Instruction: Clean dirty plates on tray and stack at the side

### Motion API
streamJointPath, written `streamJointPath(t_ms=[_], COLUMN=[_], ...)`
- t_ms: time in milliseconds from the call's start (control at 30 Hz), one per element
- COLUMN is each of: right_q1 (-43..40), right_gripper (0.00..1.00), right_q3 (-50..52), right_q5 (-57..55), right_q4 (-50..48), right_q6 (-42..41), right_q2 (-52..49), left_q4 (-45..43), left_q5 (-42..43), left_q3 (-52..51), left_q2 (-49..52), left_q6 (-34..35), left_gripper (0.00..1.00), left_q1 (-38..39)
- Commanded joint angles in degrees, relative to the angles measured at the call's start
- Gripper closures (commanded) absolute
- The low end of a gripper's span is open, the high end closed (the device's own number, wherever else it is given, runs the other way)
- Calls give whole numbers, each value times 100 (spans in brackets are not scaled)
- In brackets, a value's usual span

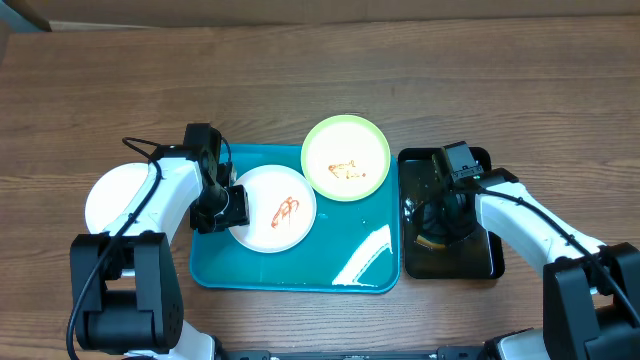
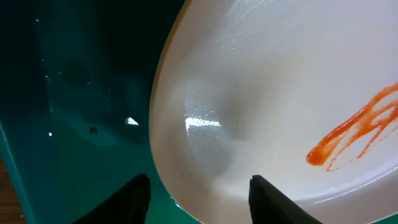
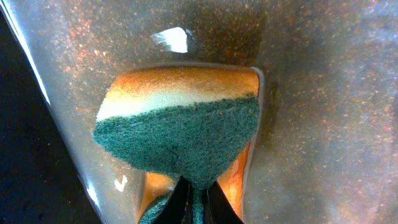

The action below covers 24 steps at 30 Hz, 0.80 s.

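A white plate point(image 1: 272, 208) with an orange sauce smear lies on the teal tray point(image 1: 300, 272). My left gripper point(image 1: 230, 205) is open, its fingers straddling this plate's left rim point(image 2: 205, 124). A light green plate point(image 1: 345, 158) with a sauce smear rests on the tray's far edge. A clean white plate point(image 1: 112, 196) lies on the table left of the tray. My right gripper point(image 1: 440, 215) is shut on a yellow sponge with a green scouring side point(image 3: 180, 130), over the black tray point(image 1: 450, 258).
The narrow black tray stands right of the teal tray, its wet surface showing in the right wrist view point(image 3: 323, 93). The wooden table point(image 1: 320, 90) extends behind both trays.
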<state>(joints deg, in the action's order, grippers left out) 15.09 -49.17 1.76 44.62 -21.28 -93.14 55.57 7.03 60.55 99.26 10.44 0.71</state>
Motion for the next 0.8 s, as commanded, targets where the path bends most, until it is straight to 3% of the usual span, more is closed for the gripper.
streamJointPath(t_ms=[0,433,533,700,767], right_q1=[24,-671,-671,-671,-671], right_gripper=[96,96,96,96,96], right_q3=[208,208,208,208,208], right_q5=[-599,-664,-664,-664,-662], right_q4=[-26,-15,-22,-24,-20], right_q6=[-308,-540,-529,-529,-529], right_q2=[-116,-116,-116,-116,-116], left_q4=[-48,-509,-669,-748,-752], left_q5=[2,52,52,48,48], left_q3=[-48,-245,-424,-544,-542], left_q2=[48,48,48,48,48], left_q6=[35,192,208,203,203], left_gripper=[51,54,62,94,96], left_q1=[-15,-15,-15,-15,-15])
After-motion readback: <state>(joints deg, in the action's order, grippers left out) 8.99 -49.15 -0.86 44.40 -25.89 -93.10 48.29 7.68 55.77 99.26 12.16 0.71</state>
